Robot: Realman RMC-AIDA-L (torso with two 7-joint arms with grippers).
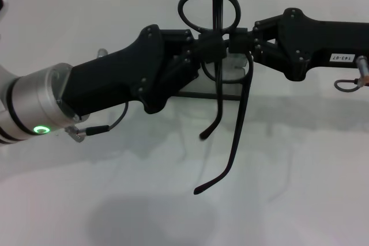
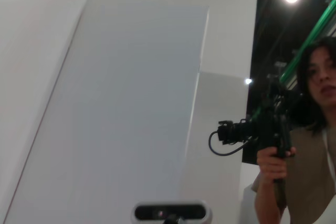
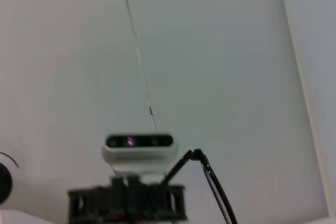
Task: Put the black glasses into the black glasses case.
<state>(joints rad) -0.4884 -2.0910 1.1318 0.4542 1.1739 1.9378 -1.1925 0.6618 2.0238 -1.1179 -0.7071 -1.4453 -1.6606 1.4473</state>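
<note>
The black glasses [image 1: 219, 15] are held up in the air at the middle of the head view, lenses uppermost and both thin temple arms hanging down. My left gripper [image 1: 211, 46] reaches in from the left and is shut on the frame. From the right, my right gripper [image 1: 240, 40] meets it and is shut on the frame beside it. One temple arm [image 3: 212, 184] also shows in the right wrist view. Of the black glasses case [image 1: 202, 93] only part of the grey top and dark front edge shows on the table behind and below the arms; the rest is hidden.
The white table [image 1: 300, 171] spreads out below the arms. In the left wrist view, a person holding a camera [image 2: 273, 129] stands beyond white wall panels. My left wrist camera [image 3: 139, 148] shows in the right wrist view.
</note>
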